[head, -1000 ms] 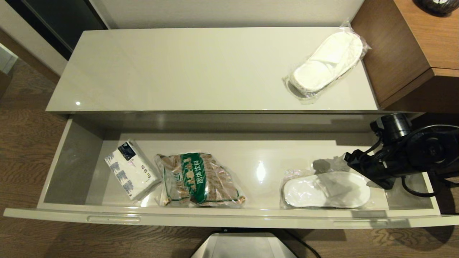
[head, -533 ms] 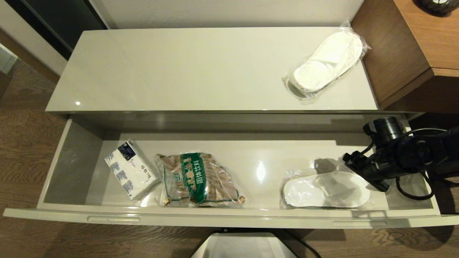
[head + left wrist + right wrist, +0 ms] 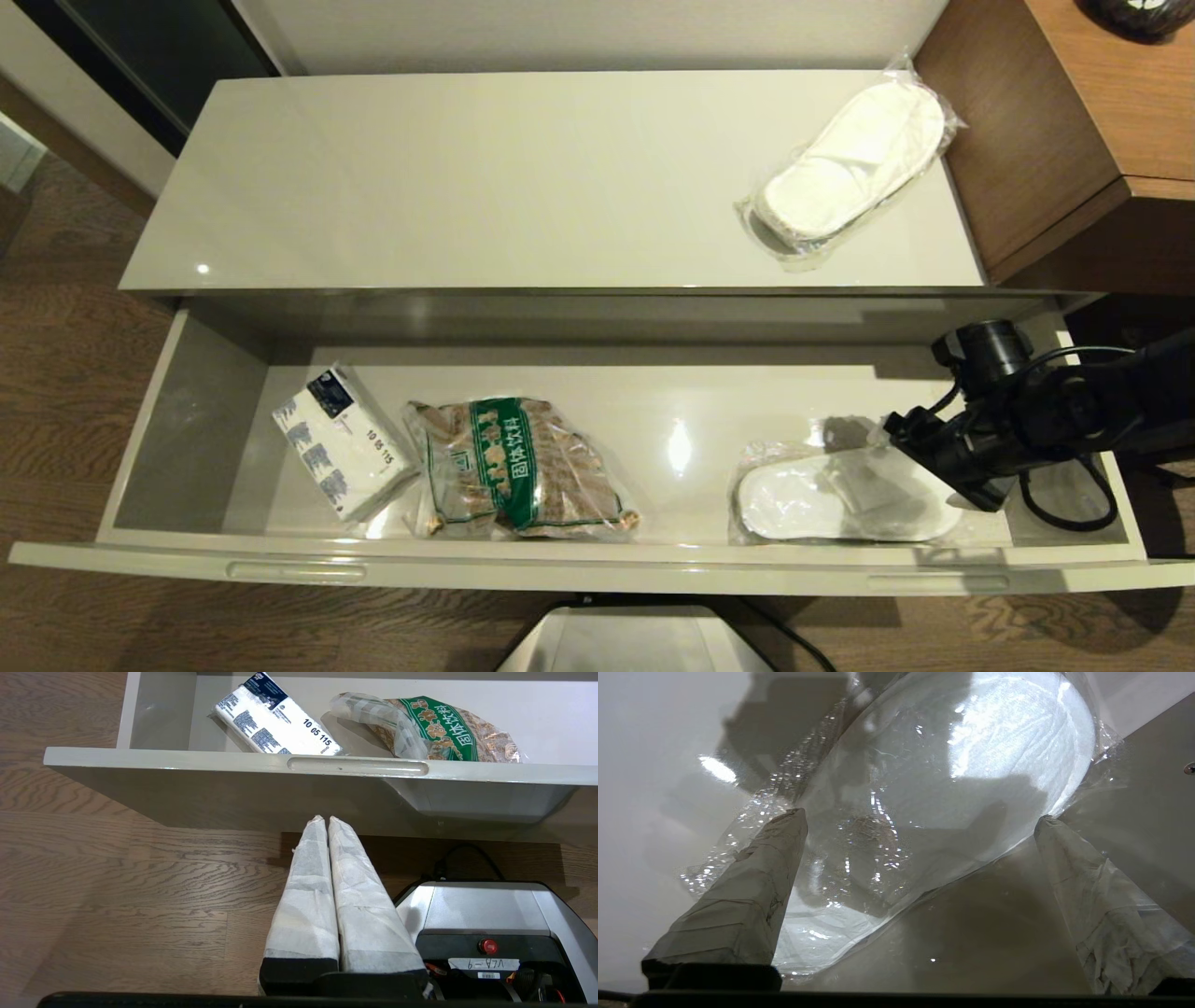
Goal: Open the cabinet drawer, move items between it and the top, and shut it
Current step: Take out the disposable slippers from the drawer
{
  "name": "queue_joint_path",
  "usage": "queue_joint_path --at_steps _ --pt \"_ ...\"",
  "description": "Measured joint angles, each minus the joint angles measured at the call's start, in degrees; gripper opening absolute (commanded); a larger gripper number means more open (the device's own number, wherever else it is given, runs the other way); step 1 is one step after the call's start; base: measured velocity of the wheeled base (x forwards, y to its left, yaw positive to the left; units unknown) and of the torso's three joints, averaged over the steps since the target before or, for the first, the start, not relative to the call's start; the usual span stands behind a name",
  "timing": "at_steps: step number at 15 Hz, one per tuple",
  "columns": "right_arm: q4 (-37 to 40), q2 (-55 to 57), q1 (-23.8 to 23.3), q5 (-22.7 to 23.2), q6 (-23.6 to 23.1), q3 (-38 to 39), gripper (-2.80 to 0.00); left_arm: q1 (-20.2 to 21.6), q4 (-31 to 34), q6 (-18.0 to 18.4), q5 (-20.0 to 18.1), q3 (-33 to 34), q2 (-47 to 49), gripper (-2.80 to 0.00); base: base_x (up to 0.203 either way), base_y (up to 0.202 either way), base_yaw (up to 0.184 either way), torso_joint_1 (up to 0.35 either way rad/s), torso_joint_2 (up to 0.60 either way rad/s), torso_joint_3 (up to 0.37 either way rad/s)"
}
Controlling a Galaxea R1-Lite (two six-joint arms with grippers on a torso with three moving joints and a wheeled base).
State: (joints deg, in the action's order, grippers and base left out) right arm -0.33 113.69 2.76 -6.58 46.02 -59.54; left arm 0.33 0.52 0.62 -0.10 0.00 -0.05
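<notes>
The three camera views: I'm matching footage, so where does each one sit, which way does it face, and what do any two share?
Head view: high, looking down at the top and open cabinet drawer; the right gripper shows.
Left wrist view: low before the drawer front, facing it; the shut left gripper shows.
Right wrist view: inside the drawer, facing the bagged slipper between open fingers.
Shared: head and left wrist both show the tissue pack.
</notes>
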Motion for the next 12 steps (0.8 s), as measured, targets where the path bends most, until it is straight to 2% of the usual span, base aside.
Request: queue_joint_path --at_steps 12 --pt "-9.75 5.95 -1.60 0.72 0.16 4.14 0.00 -0.01 0.00 -0.01 0.00 0.00 -0.01 -2.80 0.000 0.000 0.000 0.000 0.00 0.000"
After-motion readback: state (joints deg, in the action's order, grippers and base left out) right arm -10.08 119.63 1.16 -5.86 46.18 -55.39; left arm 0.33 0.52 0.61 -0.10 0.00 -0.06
